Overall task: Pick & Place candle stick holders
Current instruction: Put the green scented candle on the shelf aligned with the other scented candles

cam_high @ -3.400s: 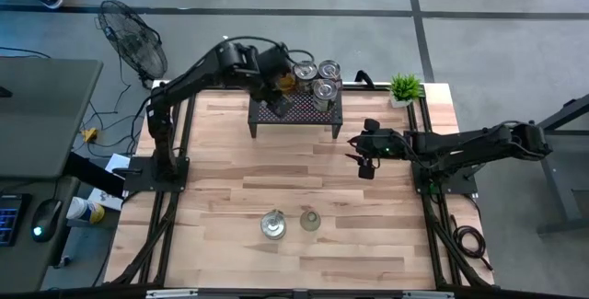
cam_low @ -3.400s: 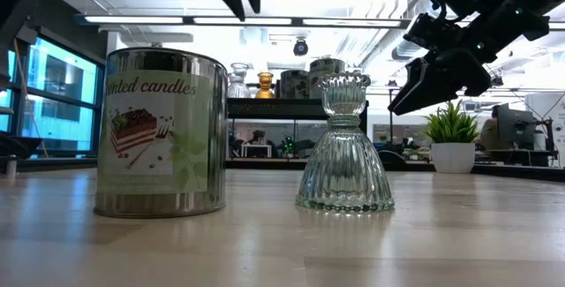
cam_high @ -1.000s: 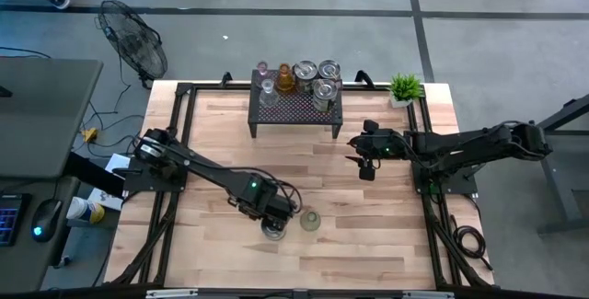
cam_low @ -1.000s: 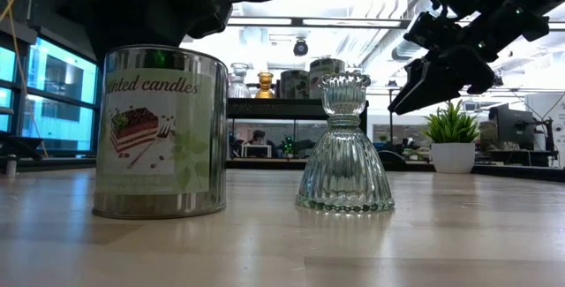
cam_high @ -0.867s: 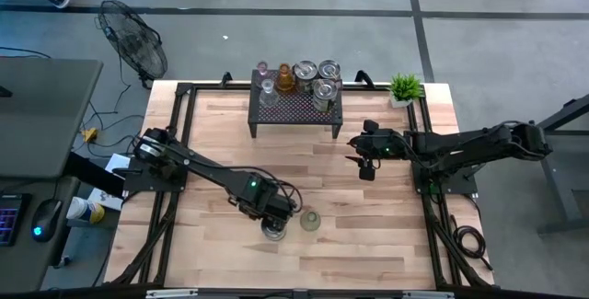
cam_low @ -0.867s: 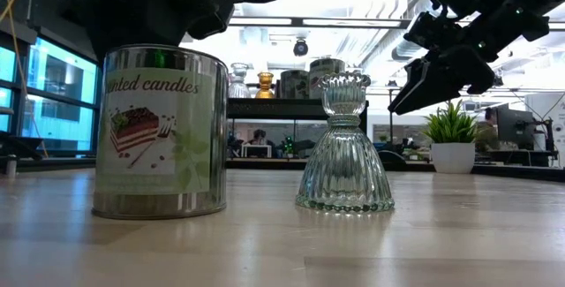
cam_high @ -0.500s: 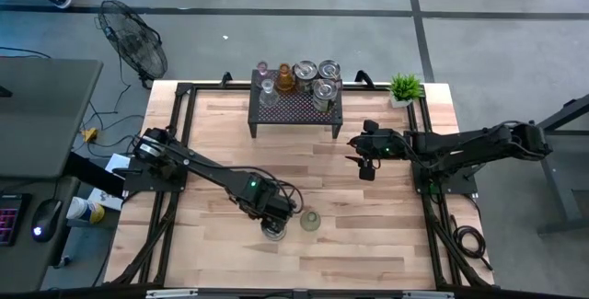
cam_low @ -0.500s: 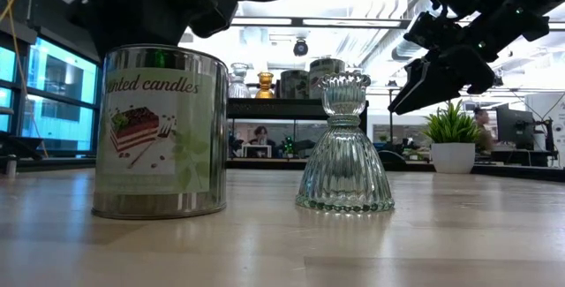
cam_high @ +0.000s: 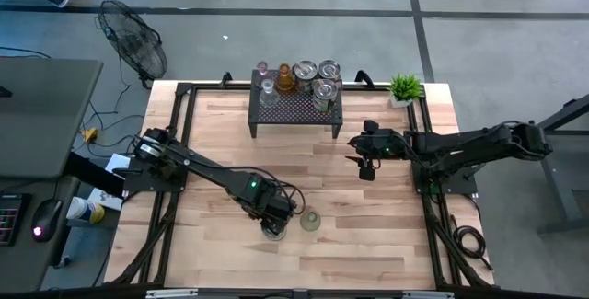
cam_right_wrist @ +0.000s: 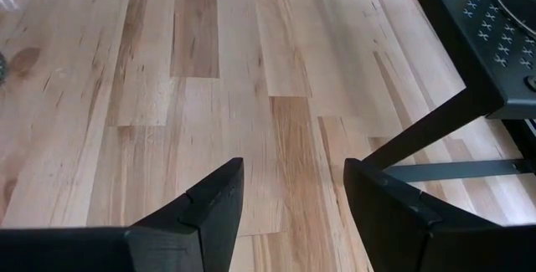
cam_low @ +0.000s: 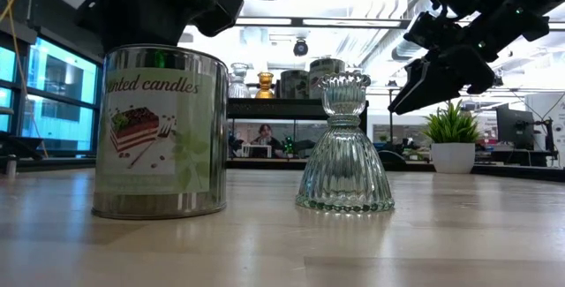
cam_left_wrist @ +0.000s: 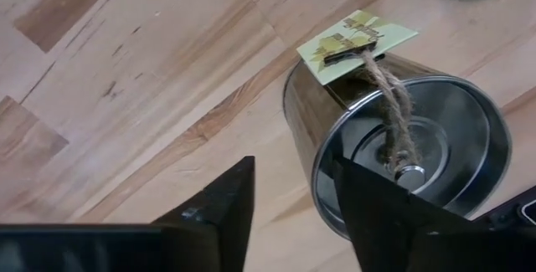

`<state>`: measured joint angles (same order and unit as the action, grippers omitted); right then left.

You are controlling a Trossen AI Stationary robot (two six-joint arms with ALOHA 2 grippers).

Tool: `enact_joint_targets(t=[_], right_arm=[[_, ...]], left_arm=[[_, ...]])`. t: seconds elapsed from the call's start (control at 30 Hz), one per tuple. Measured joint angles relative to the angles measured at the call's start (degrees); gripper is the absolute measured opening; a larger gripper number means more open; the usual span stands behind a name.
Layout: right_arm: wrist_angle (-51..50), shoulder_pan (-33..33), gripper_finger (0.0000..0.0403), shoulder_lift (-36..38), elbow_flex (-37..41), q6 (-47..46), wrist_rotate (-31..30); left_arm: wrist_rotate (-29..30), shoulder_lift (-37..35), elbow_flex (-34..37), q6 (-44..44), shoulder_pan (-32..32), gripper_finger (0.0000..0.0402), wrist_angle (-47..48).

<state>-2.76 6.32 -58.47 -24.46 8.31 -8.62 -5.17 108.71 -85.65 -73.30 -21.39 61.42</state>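
A silvery candle tin (cam_high: pixel 272 229) with a green cake label (cam_low: pixel 159 132) stands upright on the wooden table, near the front middle. A twine-tied tag lies across its rim (cam_left_wrist: pixel 356 42). A ribbed clear glass candle stick holder (cam_high: pixel 310 220) stands just to its right. My left gripper (cam_left_wrist: pixel 293 222) hangs open right over the tin, pointing down. One finger is over the tin's hollow and the other outside its wall. My right gripper (cam_high: pixel 366 168) hovers open over bare table at the right. Several more holders stand on a black rack (cam_high: pixel 294 110) at the back.
A small potted plant (cam_high: pixel 404 87) stands at the back right corner. A floor fan (cam_high: pixel 133 46) stands beyond the table's back left. The black frame rails run along the table's edges. Bare wood lies between the rack and the two front objects.
My left gripper has rolled a little about its own downward axis while coming forward from the rack and down to the tin. The tin and the glass holder have not moved.
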Motion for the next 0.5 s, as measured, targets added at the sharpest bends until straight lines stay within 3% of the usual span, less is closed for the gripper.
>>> enact_joint_targets(t=[0.5], right_arm=[[0.0, 0.0, 0.0199, 0.0, 0.0, -0.6, 0.0]], left_arm=[[-0.3, 0.0, 0.0, -0.4, 0.0, 0.0016, -1.3]])
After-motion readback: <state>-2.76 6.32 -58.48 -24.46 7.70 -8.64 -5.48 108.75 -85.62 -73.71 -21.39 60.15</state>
